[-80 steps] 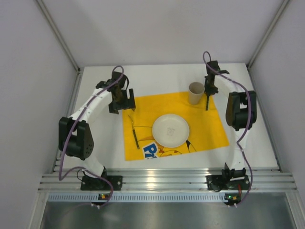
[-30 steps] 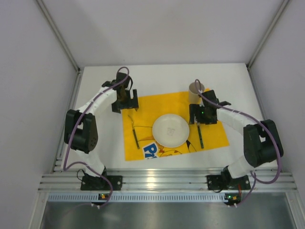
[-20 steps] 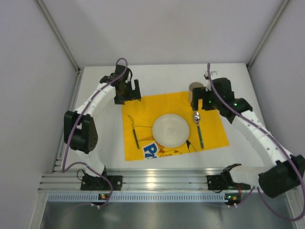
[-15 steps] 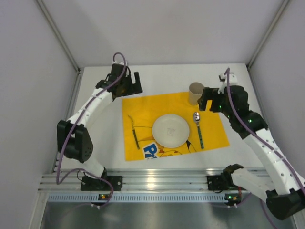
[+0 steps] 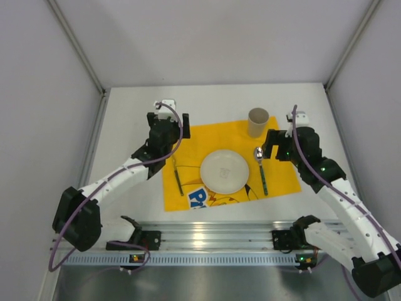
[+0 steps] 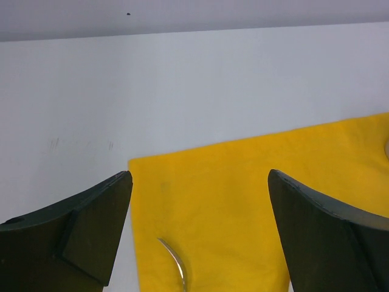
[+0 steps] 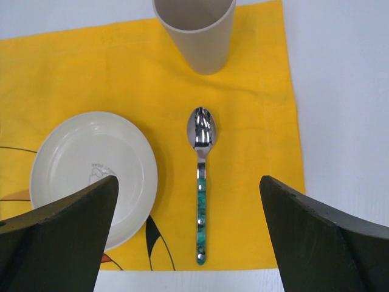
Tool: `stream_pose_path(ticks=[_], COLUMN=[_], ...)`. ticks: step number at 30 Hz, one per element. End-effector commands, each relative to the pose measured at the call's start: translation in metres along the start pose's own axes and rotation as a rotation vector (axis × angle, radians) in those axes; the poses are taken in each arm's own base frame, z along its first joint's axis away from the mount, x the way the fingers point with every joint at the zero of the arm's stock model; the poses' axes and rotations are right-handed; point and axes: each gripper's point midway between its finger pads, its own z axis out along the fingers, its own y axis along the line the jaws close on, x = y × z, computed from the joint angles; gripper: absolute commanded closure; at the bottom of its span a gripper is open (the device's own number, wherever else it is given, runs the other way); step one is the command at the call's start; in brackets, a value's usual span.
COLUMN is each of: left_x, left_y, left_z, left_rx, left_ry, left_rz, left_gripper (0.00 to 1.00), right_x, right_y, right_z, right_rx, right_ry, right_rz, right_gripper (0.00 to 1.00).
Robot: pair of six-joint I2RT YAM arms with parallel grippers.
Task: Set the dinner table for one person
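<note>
The spoon (image 7: 201, 182) is now released on the yellow placemat (image 7: 255, 109), right of the plate (image 7: 91, 164) and below the cup (image 7: 197, 30); the fork (image 5: 178, 177) is laid at left. The right gripper (image 7: 188, 180) and left gripper (image 6: 199, 182) are drawn back, jaws wide, empty. The white table (image 5: 119, 125), filling mid-frame, looks fully set.

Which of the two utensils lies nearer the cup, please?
The spoon, green-handled, right of the plate, just before the cup; the fork lies left of the plate.

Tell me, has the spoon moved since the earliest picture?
Yes. The spoon moved nearer the rail, from beside the cup to right of the plate.
</note>
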Motion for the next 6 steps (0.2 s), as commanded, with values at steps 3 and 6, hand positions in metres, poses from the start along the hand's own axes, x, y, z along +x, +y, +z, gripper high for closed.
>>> stream_pose_path(ticks=[3,6], left_x=[-0.027,-0.03], left_y=[0.006,0.015], left_z=[0.007,0.006], left_rx=[-0.064,-0.117], left_ry=[-0.092,-0.104], left_rz=[-0.037,-0.057], left_gripper=[0.02,0.01], right_x=[-0.021,-0.019], right_y=[0.006,-0.001], right_z=[0.002,0.006], right_rx=[-0.014,0.032], right_ry=[-0.061,-0.048], right_rz=[-0.006,-0.007], right_gripper=[0.0,0.0])
